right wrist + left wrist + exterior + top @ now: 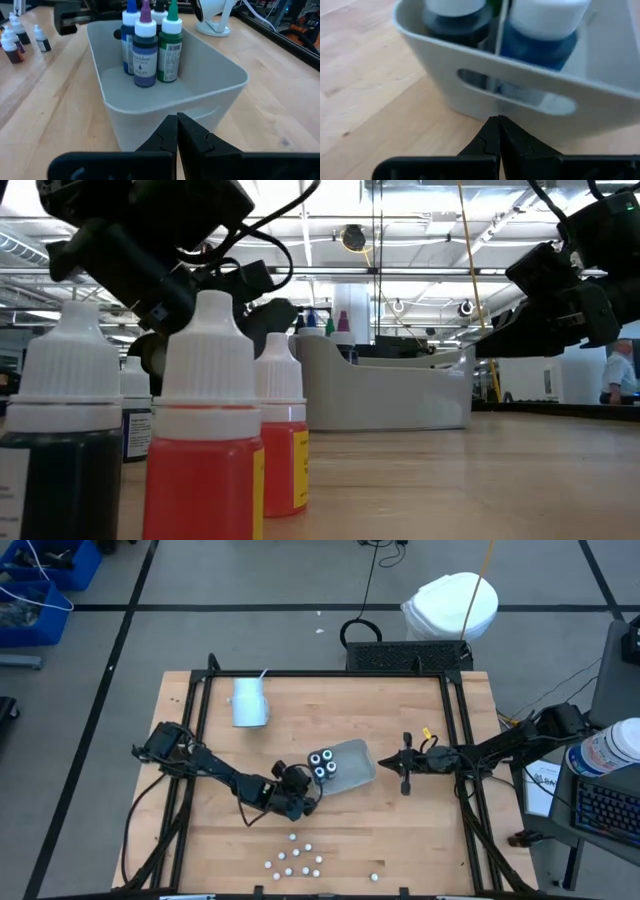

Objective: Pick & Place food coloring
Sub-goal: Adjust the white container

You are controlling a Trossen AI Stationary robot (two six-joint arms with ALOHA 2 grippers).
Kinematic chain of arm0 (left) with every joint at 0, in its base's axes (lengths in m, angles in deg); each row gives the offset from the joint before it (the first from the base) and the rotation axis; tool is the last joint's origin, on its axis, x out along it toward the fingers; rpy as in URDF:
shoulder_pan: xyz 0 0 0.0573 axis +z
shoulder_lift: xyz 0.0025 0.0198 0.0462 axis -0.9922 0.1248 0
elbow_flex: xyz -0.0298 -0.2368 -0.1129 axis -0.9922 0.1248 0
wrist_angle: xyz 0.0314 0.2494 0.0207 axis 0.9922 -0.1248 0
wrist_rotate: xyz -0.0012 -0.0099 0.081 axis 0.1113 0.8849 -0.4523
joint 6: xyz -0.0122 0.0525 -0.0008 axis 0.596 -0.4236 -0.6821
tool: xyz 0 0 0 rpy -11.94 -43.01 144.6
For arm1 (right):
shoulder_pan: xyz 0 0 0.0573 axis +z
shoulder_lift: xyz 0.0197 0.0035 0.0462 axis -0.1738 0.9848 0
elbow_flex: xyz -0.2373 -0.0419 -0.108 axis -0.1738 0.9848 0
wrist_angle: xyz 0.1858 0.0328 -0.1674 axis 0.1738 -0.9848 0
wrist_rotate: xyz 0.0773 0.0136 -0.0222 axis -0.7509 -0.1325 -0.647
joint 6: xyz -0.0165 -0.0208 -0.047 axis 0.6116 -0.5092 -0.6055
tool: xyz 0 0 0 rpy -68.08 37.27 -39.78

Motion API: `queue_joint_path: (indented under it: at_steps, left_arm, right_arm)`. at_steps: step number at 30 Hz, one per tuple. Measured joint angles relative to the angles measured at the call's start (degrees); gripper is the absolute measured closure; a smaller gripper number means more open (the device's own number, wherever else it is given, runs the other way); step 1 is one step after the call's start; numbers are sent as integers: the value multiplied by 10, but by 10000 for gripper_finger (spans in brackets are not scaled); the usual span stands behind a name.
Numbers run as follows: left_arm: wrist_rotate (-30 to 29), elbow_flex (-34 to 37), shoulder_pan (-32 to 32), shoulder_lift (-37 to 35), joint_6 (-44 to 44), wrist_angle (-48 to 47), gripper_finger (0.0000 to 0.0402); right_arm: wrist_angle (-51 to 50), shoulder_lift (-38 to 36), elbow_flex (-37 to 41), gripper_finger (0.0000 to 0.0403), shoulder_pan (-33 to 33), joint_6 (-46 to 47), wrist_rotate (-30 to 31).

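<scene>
Both pincers, left pincer (498,119) and right pincer (176,116), shut empty beside tray (150,107); right wrist view shows bottle colours

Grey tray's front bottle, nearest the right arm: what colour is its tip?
Purple tip, clearest in the right wrist view.

In the left wrist view the tray (530,85) wall hides the lower bottles (455,20), blurred and cut off above; small bottles (295,858) on the desk out of view

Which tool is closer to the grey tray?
Left. The left tool, shut, sits right at the grey tray's end wall; the right tool, shut, waits slightly off its opposite end.
</scene>
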Motion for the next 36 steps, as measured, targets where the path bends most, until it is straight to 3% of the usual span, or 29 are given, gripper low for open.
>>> queue_joint_path:
  at_steps: [12, 18, 28, 36]
  left_arm:
    - [-19, -12, 13, 0, 26, -51, 398]
    - [-17, -12, 19, 0, 26, -55, 399]
    - [-15, -12, 33, 0, 22, -63, 398]
    - [-10, -12, 38, 0, 20, -66, 397]
  right_arm:
    - [12, 39, 0, 403, -11, 33, 1]
    - [53, 80, -2, 403, 11, 88, -42]
    - [63, 166, -65, 403, 36, 71, -44]
    - [61, 208, -72, 403, 35, 66, 15]
